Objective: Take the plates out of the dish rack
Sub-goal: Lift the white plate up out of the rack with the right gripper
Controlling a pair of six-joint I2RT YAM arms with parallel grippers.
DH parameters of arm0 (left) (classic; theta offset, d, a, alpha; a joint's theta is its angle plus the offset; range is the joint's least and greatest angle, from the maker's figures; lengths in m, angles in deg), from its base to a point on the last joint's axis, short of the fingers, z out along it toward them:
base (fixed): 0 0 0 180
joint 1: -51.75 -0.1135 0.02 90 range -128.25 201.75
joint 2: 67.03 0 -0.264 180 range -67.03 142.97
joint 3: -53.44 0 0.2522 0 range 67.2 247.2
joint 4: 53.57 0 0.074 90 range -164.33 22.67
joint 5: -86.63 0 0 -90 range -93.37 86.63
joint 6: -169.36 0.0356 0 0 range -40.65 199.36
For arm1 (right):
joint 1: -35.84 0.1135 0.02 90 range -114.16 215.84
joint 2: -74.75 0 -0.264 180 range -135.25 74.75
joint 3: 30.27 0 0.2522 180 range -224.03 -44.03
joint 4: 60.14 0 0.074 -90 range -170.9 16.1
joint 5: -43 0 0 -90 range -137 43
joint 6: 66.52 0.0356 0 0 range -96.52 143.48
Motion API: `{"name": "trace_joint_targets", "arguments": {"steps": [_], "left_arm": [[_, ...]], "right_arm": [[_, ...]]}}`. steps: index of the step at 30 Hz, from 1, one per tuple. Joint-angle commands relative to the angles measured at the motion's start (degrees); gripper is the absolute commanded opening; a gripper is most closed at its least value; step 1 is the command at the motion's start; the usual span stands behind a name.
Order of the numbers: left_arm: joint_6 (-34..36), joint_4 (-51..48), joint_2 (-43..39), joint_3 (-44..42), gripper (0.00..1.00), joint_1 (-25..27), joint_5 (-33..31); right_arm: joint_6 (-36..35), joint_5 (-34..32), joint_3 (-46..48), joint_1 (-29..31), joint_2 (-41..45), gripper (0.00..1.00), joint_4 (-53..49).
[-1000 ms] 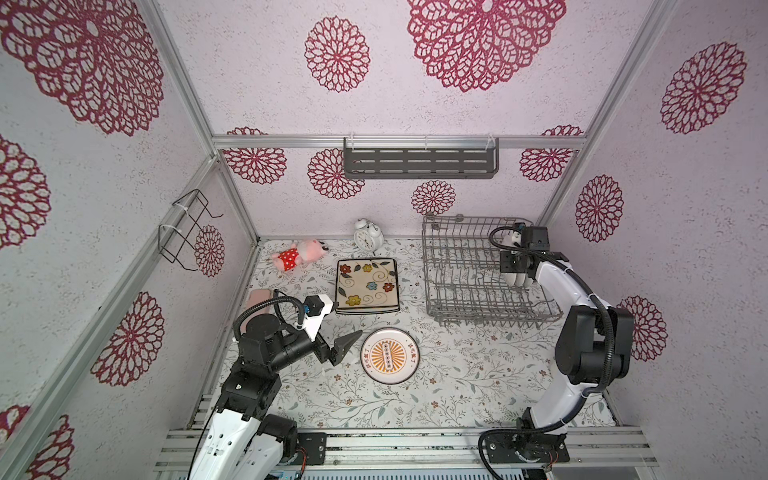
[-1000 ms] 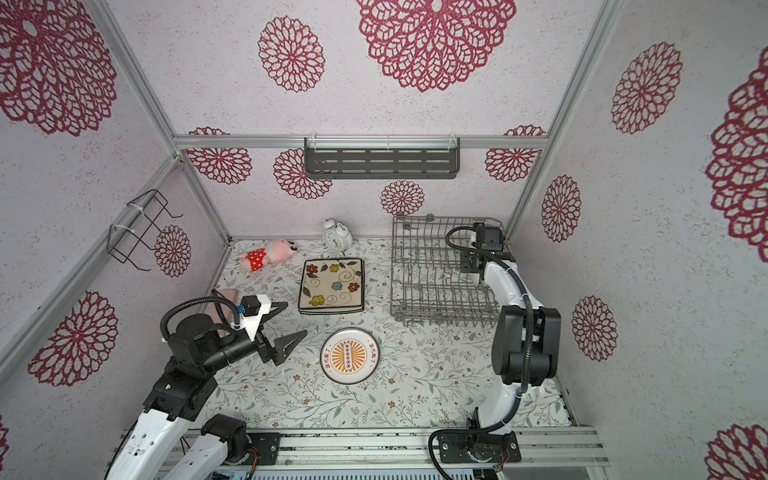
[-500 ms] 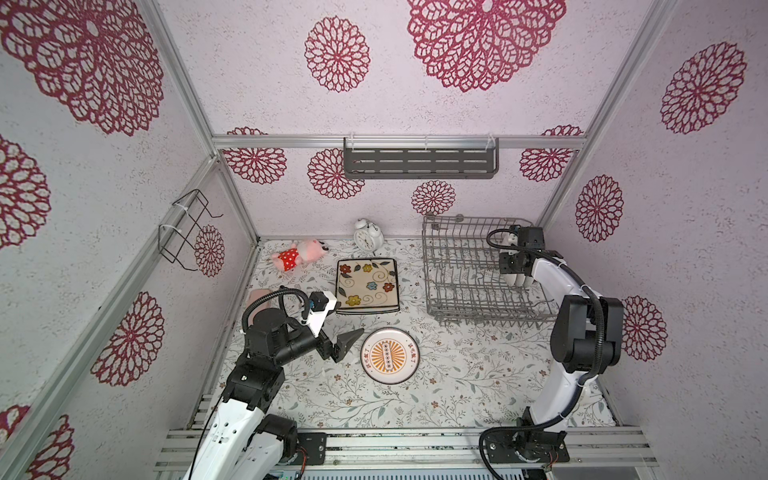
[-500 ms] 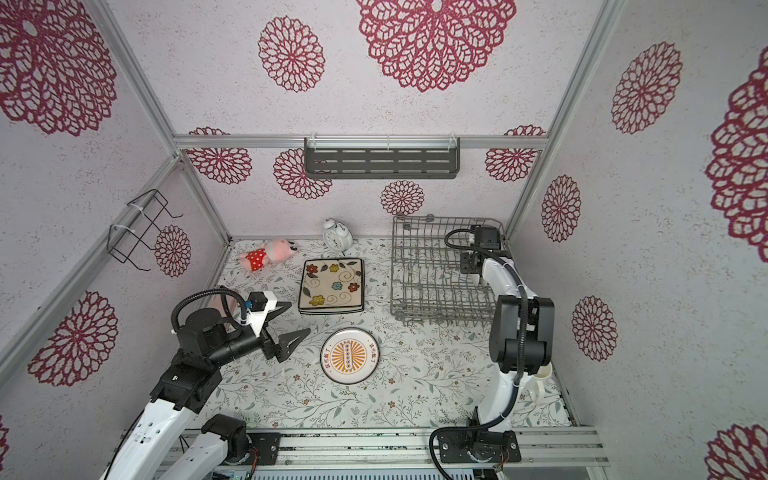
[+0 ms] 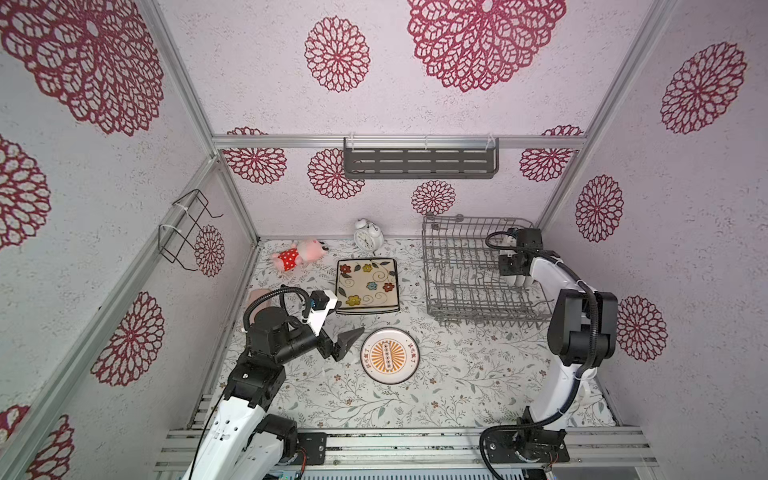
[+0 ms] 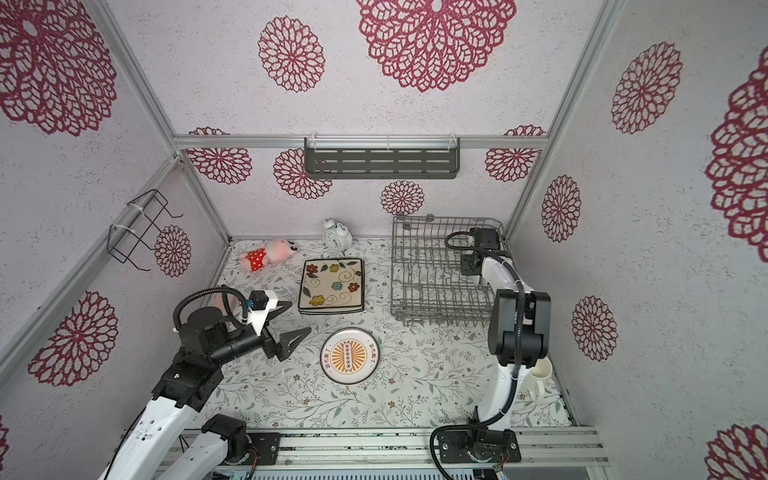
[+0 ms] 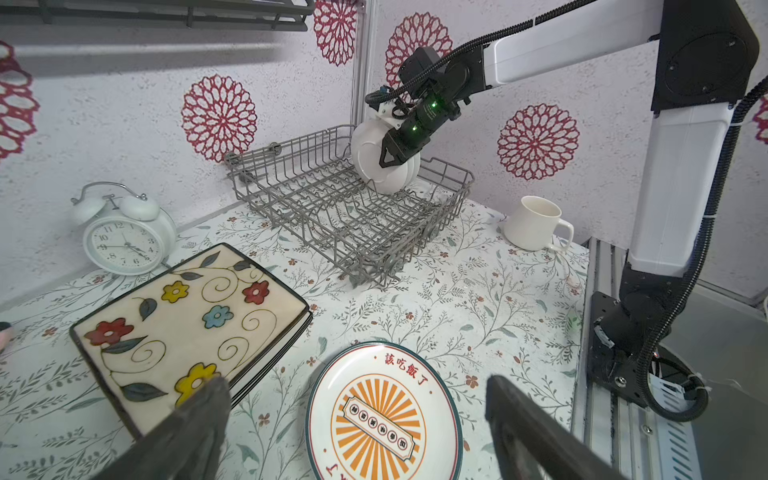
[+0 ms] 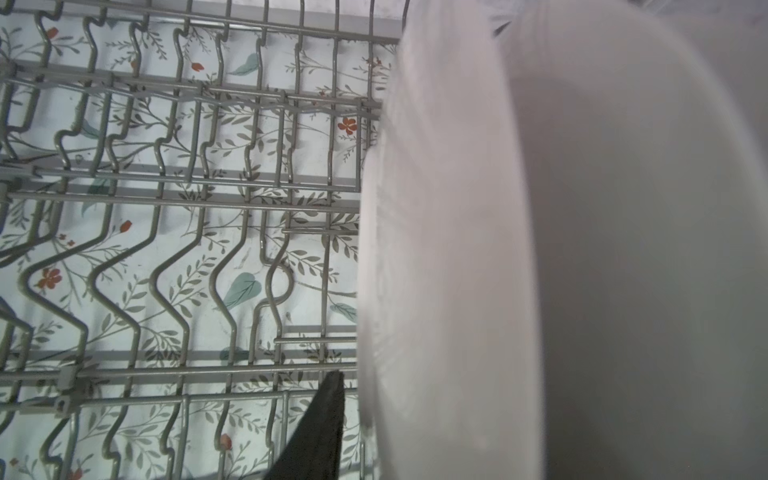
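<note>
The grey wire dish rack (image 5: 465, 270) (image 6: 428, 270) (image 7: 332, 199) stands at the back right. Round white plates (image 7: 374, 166) (image 5: 523, 281) stand upright at its far right end. My right gripper (image 7: 392, 160) (image 5: 513, 266) straddles the top edge of one plate (image 8: 449, 249). One dark finger (image 8: 328, 399) sits close beside that plate, the other is hidden behind it, so a grip is unclear. A round lettered plate (image 5: 388, 355) (image 7: 382, 415) lies flat on the table. My left gripper (image 6: 297, 318) (image 7: 355, 384) hovers wide open and empty beside it. Stacked square flower-painted plates (image 5: 365, 284) (image 7: 187, 320) lie mid-table.
A white alarm clock (image 5: 368, 237) and a pink plush toy (image 5: 297, 257) lie along the back wall. A cream mug (image 7: 534, 222) (image 6: 540, 374) stands near the right arm's base. A dark slotted shelf (image 5: 419, 164) and a black wire holder (image 5: 187, 228) hang on the walls.
The right gripper's jaws have narrowed around the upright plate in the rack, and that arm's elbow has shifted. The left arm has stayed almost still, jaws still wide.
</note>
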State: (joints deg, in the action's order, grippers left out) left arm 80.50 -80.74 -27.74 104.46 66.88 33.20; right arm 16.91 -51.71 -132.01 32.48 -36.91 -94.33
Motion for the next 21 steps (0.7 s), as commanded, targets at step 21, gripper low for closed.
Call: {"name": "trace_joint_targets", "arguments": {"steps": [21], "left_arm": [[-0.53,1.82,-1.43,0.65,0.97,0.42,1.39]], "right_arm": [[-1.62,2.96,-2.93,-0.46,7.53,0.14,-0.63]]}}
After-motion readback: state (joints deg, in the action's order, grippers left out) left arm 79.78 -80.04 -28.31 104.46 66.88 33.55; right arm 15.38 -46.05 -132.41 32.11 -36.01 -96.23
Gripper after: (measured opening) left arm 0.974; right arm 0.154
